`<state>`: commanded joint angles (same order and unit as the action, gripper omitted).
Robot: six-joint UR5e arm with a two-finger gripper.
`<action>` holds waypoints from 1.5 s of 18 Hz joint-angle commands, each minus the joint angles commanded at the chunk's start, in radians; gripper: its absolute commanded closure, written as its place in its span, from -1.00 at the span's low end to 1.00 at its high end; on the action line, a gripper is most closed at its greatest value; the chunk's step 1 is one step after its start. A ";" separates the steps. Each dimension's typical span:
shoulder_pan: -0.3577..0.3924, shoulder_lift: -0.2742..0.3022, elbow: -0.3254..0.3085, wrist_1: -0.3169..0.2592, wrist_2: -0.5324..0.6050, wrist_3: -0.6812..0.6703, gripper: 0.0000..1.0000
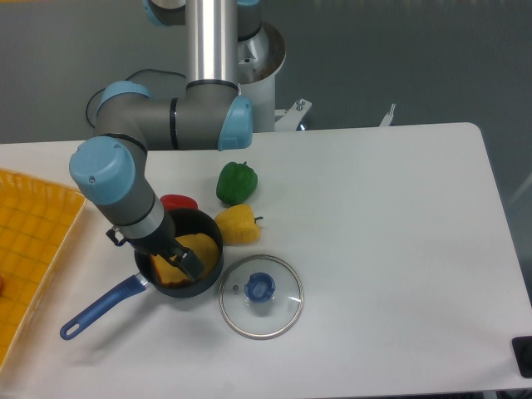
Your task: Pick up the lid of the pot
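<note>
The gripper (pixel 153 250) is over the left part of the black pot (pixel 189 288), its fingers spread apart and pointing down, with nothing visible held between them. To the right of the pot and of the gripper, the clear glass pot lid (pixel 283 313) lies on the table, with its blue knob (pixel 259 288) facing up. Part of the pot's left side and interior is hidden by the gripper.
The pot's blue handle (pixel 104 307) points toward the lower left, and a yellow-brown item (pixel 202 247) lies inside. Behind are yellow (pixel 237 225), green (pixel 237 183) and red (pixel 179 202) objects. An orange bin (pixel 37 229) stands left; a black object (pixel 522 356) sits far right.
</note>
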<state>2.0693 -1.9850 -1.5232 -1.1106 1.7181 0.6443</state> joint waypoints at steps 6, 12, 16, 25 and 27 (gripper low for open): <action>0.005 0.005 0.009 0.015 -0.002 -0.005 -1.00; 0.003 -0.006 -0.003 0.025 0.006 -0.009 -1.00; 0.005 0.001 -0.014 0.026 0.006 -0.021 -1.00; 0.035 -0.018 -0.008 0.074 0.005 -0.208 -1.00; 0.078 -0.021 -0.006 0.112 -0.006 -0.299 -1.00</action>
<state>2.1473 -2.0064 -1.5294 -0.9988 1.7120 0.3457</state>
